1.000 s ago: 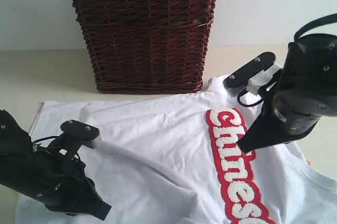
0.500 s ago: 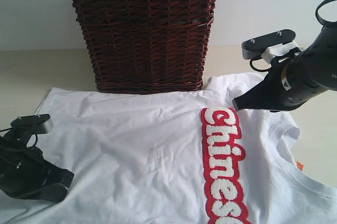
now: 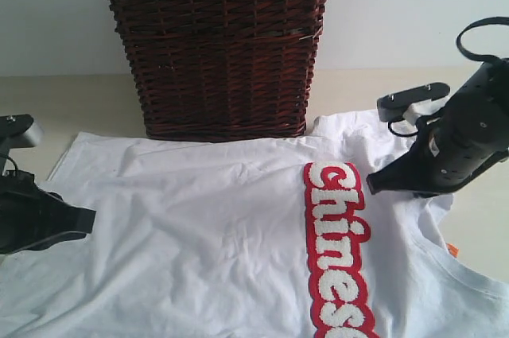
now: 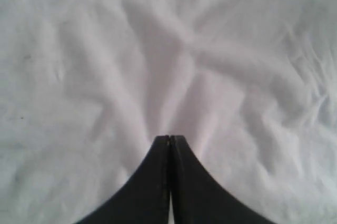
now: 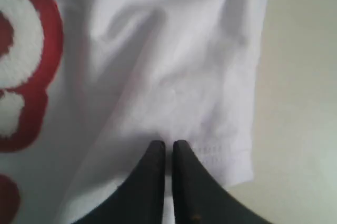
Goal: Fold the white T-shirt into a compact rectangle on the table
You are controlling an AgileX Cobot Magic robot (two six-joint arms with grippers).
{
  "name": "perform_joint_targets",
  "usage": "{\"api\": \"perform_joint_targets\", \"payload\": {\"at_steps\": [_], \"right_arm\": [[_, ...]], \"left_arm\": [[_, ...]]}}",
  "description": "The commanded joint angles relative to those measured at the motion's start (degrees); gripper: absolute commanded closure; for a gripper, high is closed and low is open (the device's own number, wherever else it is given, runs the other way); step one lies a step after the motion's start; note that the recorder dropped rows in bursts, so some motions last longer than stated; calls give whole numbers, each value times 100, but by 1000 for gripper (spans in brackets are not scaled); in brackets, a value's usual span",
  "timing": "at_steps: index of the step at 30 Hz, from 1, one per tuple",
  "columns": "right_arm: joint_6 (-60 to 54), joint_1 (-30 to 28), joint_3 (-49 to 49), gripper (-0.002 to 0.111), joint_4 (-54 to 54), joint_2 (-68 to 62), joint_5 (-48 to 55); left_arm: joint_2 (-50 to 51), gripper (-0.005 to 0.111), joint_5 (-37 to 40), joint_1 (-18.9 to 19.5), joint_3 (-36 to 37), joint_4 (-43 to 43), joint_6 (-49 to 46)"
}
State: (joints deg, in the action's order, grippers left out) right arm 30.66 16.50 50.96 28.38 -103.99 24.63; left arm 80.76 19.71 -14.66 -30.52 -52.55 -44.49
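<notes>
The white T-shirt lies spread out flat on the table, front side up, with its red and white letters running down toward 5 o'clock. A little orange tag peeks out by the neck at 4 o'clock. A dark wicker basket stands just behind the shirt at 12 o'clock, right at its edge. The left gripper sits low at 9 o'clock, at the side edge of the shirt. Up close, its jaws are pressed tight together with no gap, and the tip hovers over the cloth. Soft folds in the cloth run below the tip, but I cannot tell if any cloth is pinched inside. The right gripper is at 3 o'clock, pointing down at the shirt beside the first letter. Its jaws stand only a thin crack apart, with the tip above the sleeve close to the hem. I cannot tell if it has cloth caught in that crack.
</notes>
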Motion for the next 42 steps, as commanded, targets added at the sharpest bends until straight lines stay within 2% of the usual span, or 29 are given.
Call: {"api": "perform_joint_targets", "payload": {"at_steps": [1, 4, 9, 18, 21, 23, 27, 30, 32, 33, 35, 38, 40, 42], "right_arm": [[-50, -30, 50, 100, 213, -290, 53], [261, -30, 151, 100, 585, -401, -19], [462, -83, 521, 100, 1116, -647, 493], [115, -363, 1231, 100, 574, -860, 877], [-583, -351, 1244, 100, -35, -607, 889], [-1154, -351, 1232, 96, -498, -312, 1034], [-2791, -351, 1232, 82, -1414, 291, 2376], [-4477, -351, 995, 83, -2773, 604, 3635], [-5473, -320, 584, 89, -3759, 701, 3897], [-5613, -263, 422, 93, -3804, 701, 3849], [-5171, -133, 84, 97, -3278, 629, 3411], [-3644, -81, -242, 95, -1854, 465, 2767], [-3066, -81, -313, 95, -1328, 304, 2819], [-3066, -81, -313, 95, -1204, 85, 3029]], "left_arm": [[-64, 107, 185, -28, 85, -51, -8], [-64, 107, 202, -28, 183, -38, -59], [-64, 107, 98, -28, 329, -38, -88], [-64, 107, 184, -28, 451, -83, -187], [-101, 107, 184, -28, 451, -199, -385], [-173, 107, 309, -28, 451, -632, -944], [-483, 107, 808, -28, 451, -2072, -2612], [-715, 107, 1276, -28, 451, -2953, -3610], [-843, 107, 1699, -28, 451, -3308, -3981], [-892, 107, 1919, -28, 451, -3388, -4082], [-969, 107, 2201, -28, 451, -3401, -4096], [-1005, 107, 2350, -28, 451, -3361, -4096], [-1005, 107, 2395, -28, 451, -3361, -4096], [-1005, 107, 2458, -28, 460, -3361, -4096]]}}
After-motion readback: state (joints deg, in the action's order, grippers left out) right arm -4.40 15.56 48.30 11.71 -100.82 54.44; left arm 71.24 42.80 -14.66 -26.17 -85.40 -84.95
